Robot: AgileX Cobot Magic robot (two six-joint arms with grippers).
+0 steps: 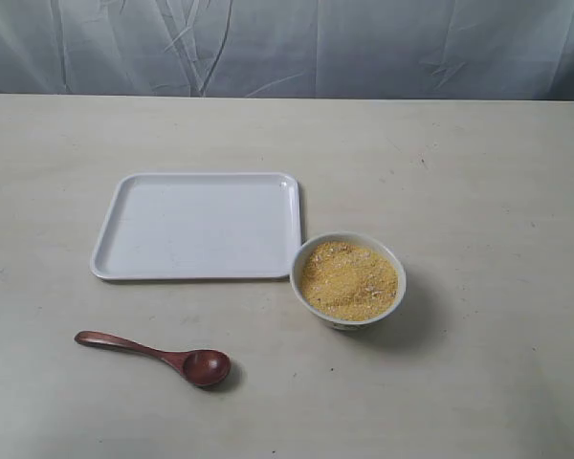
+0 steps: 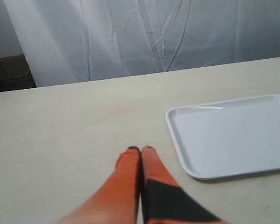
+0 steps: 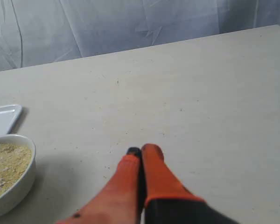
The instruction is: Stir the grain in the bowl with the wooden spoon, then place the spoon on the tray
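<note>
Both my left tool (image 2: 141, 150) and my right tool (image 3: 142, 151) sit closed and empty over the surface (image 1: 478, 191), the wooden spoon (image 1: 158, 356) lying alone in front of the tray (image 1: 199, 226), the bowl (image 1: 296, 277) of grain (image 1: 349, 280) just beside that tray's near right corner.

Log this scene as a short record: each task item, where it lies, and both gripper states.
tray: on the table, nothing on it
bowl: at the tray's near right corner, contact unclear
grain: yellow-orange, in the bowl
wooden spoon: flat on the table in front of the tray, untouched
left gripper: shut, holding nothing, beside the tray
right gripper: shut, holding nothing, beside the bowl
stirring: not yet begun
</note>
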